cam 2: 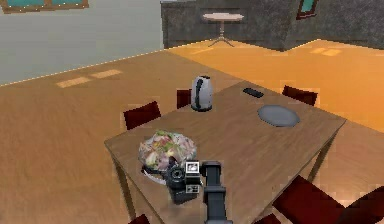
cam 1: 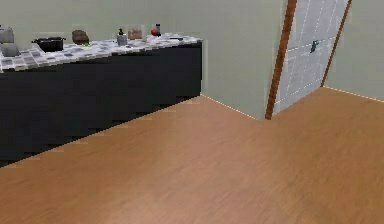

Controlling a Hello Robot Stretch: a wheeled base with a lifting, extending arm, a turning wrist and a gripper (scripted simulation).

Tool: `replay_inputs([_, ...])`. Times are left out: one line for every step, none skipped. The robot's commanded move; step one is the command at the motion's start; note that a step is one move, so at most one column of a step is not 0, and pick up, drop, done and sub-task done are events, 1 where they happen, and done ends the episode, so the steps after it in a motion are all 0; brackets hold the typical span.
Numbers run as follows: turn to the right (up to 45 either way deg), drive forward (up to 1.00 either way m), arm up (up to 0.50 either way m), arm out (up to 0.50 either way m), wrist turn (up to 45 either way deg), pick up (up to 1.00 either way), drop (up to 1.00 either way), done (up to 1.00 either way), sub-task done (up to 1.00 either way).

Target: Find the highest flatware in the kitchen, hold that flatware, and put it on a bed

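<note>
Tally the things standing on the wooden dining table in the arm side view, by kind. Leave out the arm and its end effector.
Kettle: 1
Grey plate: 1
Bowl of mixed food: 1
Small dark flat object: 1
Total: 4

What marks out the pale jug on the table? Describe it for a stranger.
Find the wooden dining table in the arm side view. Near its far corner stands the pale jug, the one tall upright thing, unlike the flat grey plate nearby.
</note>
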Motion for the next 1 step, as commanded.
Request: replay_inputs([0.0, 0.0, 0.24, 0.0, 0.0, 0.0, 0.0, 0.0, 0.0])
